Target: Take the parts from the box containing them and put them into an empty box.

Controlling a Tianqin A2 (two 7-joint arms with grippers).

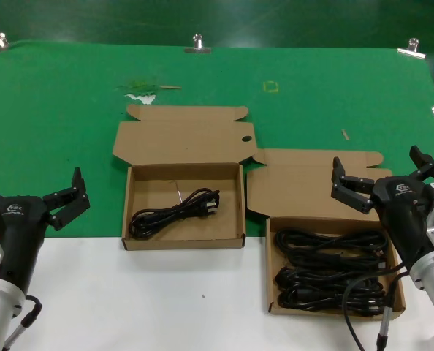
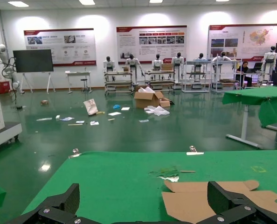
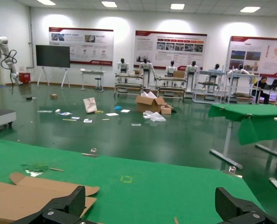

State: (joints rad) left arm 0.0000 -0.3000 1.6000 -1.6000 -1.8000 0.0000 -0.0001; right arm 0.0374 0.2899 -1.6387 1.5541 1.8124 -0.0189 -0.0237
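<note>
Cardboard trays, brown and shallow, two, lay side by side on the green cloth-covered table (image 1: 56, 110). Wider tray with a round hole in its lid flap (image 1: 183, 205) held one coiled black power cord (image 1: 174, 212). Squarer tray with a plain lid flap (image 1: 334, 267) sat at the right, holding several black coiled cords (image 1: 326, 270). Black left gripper (image 1: 34, 191), fingers spread and holding nothing, hovered at the table's left edge. Black right gripper (image 1: 386, 174), likewise spread and unladen, hovered above the squarer tray's lid.
</note>
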